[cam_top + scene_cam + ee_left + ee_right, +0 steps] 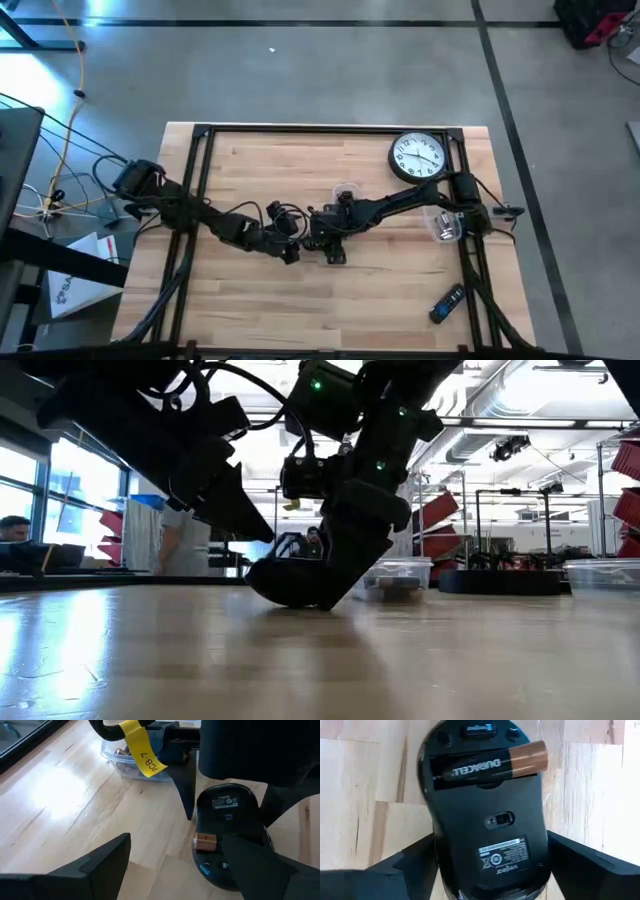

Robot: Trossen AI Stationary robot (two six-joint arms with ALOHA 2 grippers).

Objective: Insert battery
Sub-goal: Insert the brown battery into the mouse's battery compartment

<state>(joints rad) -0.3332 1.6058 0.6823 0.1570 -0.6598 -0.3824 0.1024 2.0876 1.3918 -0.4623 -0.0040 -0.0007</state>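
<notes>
- High view: both arms meet well in front of the wall clock (418, 157). The left gripper (291, 247) and right gripper (327, 240) crowd one spot there, so the fingers could knock together. A clear container (444, 224) lies below the clock, a remote (447, 303) farther toward the table's (300, 310) front edge.
- Low view: the mouse (300, 582) rests belly-up on the wood, tilted. Pressing off-centre could rock it or make it slide.
- Left wrist view: the left fingers (95, 865) stand spread apart, gripping nothing, beside the mouse (232, 832).
- Right wrist view: the right fingers (395, 870) straddle the mouse (490, 825); it seems clamped. The battery (492, 764) lies skewed in its bay, its copper end overhanging the edge. It could jam or pop out if pushed unaligned.
</notes>
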